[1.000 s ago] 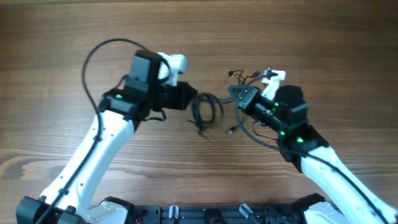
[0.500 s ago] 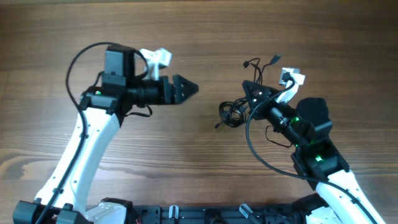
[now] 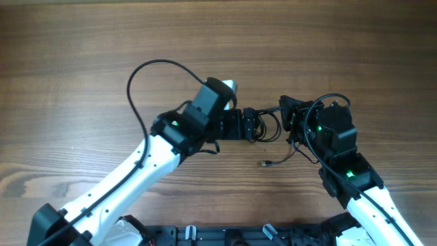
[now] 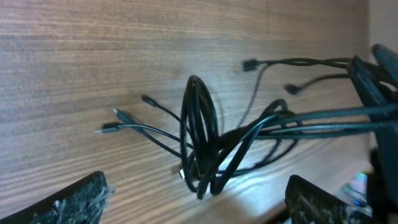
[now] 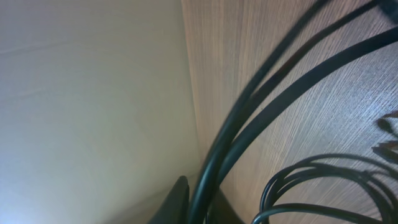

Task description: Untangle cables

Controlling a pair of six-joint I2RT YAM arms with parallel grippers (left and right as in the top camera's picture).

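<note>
We see one tangled bundle of thin black cables held up above the brown wooden table, five plug ends showing. It hangs between our two grippers: the left gripper has its fingers spread wide, and the right gripper is clamped on the strands.

The overhead camera looks straight down on the bench from well above. It takes in both my arms, my left tool and my right tool. My left wrist camera sits low and close, facing out between that tool's fingers, which fill its bottom corners. The right tool shows at its right edge. My right wrist camera is nearer yet, tipped so the bench fills its right half. All three views share the cables.
</note>
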